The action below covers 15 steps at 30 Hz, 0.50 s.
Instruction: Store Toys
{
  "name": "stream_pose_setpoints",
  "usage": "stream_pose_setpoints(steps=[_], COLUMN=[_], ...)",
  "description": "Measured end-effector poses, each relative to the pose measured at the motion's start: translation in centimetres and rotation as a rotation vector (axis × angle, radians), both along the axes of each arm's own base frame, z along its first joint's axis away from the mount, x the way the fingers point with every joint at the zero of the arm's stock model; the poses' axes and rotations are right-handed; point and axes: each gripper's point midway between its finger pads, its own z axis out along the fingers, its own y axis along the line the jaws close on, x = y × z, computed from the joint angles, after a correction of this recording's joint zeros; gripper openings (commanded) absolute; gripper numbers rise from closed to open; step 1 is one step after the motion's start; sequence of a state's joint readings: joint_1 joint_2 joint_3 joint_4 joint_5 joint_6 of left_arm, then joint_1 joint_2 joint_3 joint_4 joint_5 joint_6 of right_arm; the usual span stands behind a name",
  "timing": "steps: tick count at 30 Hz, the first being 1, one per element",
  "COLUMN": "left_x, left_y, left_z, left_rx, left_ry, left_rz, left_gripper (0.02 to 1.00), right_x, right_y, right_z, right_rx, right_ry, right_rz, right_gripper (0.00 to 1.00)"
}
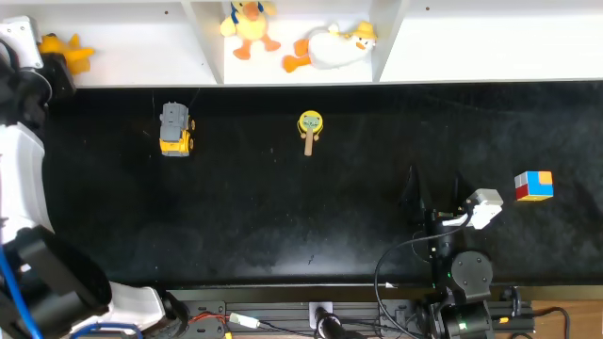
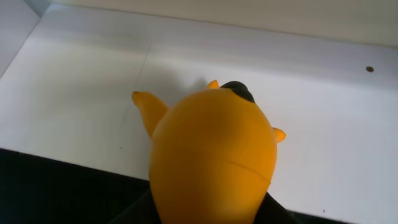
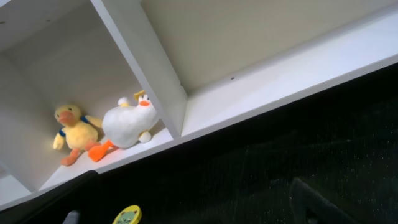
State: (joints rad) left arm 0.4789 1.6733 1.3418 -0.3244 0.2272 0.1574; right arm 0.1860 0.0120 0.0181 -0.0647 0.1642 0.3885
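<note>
Left gripper point(image 1: 55, 64) is at the far left corner of the bench, inside the left compartment of the white shelf point(image 1: 471, 56), right against the orange toy point(image 1: 68, 49); I cannot tell whether it is pinching it. On the bench lie a toy truck point(image 1: 175, 128) and a round rattle point(image 1: 309, 127) near the far edge, and a colour cube point(image 1: 533, 185) towards the right edge. The right gripper point(image 1: 435, 193) is near the front edge, jaws spread and empty.

From the left wrist, the orange toy point(image 2: 214, 162) is a smooth, egg-round body with small pointed stubs and a dark cap, low over the compartment floor point(image 2: 323, 124). It looks light and probably soft; the curved skin could slip, so a hold across the widest part of the body seems best.

From the right wrist, a yellow duck point(image 3: 71, 130) and a white goose point(image 3: 127, 124) sit in the middle compartment.
</note>
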Motion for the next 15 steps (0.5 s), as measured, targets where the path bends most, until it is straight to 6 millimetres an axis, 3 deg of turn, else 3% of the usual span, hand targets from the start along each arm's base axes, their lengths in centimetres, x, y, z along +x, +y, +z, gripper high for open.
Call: stream_pose_setpoints(steps=[7,11,15], left_x=[1.0,1.2,1.4], left_y=[0.5,0.7,0.7], left_z=[-0.4,-0.1,-0.2], left_rx=[-0.022,-0.018,-0.024], left_ry=[-0.008,-0.026,-0.032], left_rz=[0.018,0.022,0.027], left_gripper=[0.264,0.36,0.367], right_x=[0.0,0.0,0.0], right_y=[0.0,0.0,0.0], right_z=[0.0,0.0,0.0], right_rx=[0.0,0.0,0.0], right_ry=[0.0,0.0,0.0], right_rz=[0.0,0.0,0.0], right_gripper=[0.998,0.996,0.993])
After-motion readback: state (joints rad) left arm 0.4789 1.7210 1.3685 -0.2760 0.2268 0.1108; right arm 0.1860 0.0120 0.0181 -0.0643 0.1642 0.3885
